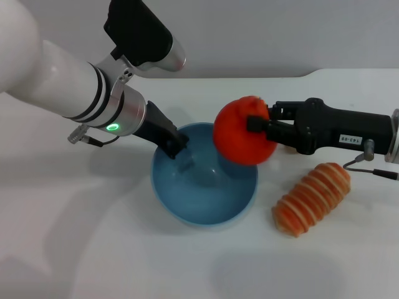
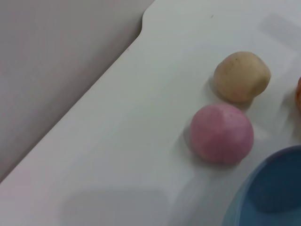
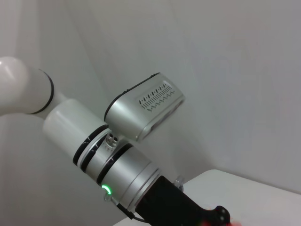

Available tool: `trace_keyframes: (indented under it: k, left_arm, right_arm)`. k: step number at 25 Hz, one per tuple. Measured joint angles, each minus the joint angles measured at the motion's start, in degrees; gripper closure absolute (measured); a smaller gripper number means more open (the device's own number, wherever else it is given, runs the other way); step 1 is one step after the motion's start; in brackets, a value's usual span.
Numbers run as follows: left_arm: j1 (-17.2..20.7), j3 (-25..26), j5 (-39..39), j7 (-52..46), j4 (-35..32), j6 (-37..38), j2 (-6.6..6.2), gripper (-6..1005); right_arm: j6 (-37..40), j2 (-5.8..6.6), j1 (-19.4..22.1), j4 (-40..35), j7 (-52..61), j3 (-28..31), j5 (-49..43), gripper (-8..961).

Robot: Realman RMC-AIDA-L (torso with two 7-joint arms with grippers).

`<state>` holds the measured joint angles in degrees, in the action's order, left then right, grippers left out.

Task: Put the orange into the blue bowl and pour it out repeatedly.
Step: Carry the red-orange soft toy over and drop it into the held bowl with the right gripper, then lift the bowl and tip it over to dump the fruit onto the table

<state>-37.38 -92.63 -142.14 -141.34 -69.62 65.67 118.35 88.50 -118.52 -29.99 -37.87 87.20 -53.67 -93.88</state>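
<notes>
While my right fingers (image 1: 259, 124) clamp the orange (image 1: 242, 132) above the blue bowl (image 1: 204, 208), my left fingers (image 1: 176, 144) pinch its rim
Soft, light fruit dents under grip; hold mid-body

blue bowl (image 1: 187, 208) smooth glossy plastic; orange (image 1: 240, 134) soft, matt, lumpy; tabletop (image 1: 93, 249) smooth matt white; pink ball (image 2: 221, 133) matt.

A white table (image 1: 93, 249) with a rounded, notched far edge stands against a plain pale grey wall (image 1: 280, 31)
</notes>
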Motion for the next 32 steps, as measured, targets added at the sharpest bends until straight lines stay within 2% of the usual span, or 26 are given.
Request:
trace_keyframes:
  k: [2,8,14,19,22,25,27,28,30,32]
  left_arm:
    - [0.04,-0.02,0.01,0.04,0.01,-0.07,-0.01,1000]
    - [0.30,0.03,0.04,0.04,0.13,-0.39,-0.10,999]
    - [0.19,0.08,-1.19,0.04,0.63,-2.33,-0.23,999]
    - [0.40,-0.88,-6.52,-0.18,-1.30,-8.93,-0.15,999]
    - [0.41,-2.18,-7.94,-0.20,-2.46,-12.14,-0.04,999]
    - [1.42,-6.84,-11.06,0.42,-4.95,-18.80,-0.17,999]
    - [4.08,-12.33,-18.58,0.43,-7.90,-25.75,-0.02,999]
    - [4.08,-12.33,-18.58,0.43,-7.90,-25.75,-0.02,999]
    - [6.23,-16.02,-22.68,0.68,-10.08,-30.17,0.00,999]
    - [7.59,-17.90,-23.13,1.92,-11.45,-32.50,-0.14,999]
  right_arm:
    - [0.01,-0.02,0.09,0.01,-0.04,0.45,0.18,810]
    - [0.51,0.09,1.24,-0.49,-0.10,2.18,1.87,585]
    - [0.89,0.17,5.45,-0.83,-1.73,11.90,2.73,497]
    - [-1.46,-0.12,9.00,2.80,-7.32,19.78,2.75,480]
    - [-1.87,-0.03,10.52,5.41,-9.81,22.28,2.75,471]
    - [-2.24,-0.09,12.08,6.86,-11.75,24.16,2.76,461]
    - [-1.97,-0.25,13.12,9.46,-15.76,25.82,4.15,454]
    - [-1.97,-0.25,13.12,9.46,-15.76,25.82,4.15,419]
    - [-1.88,-0.18,13.66,12.04,-18.57,26.03,6.73,349]
    - [-1.91,-0.10,14.24,13.90,-21.04,26.20,9.68,279]
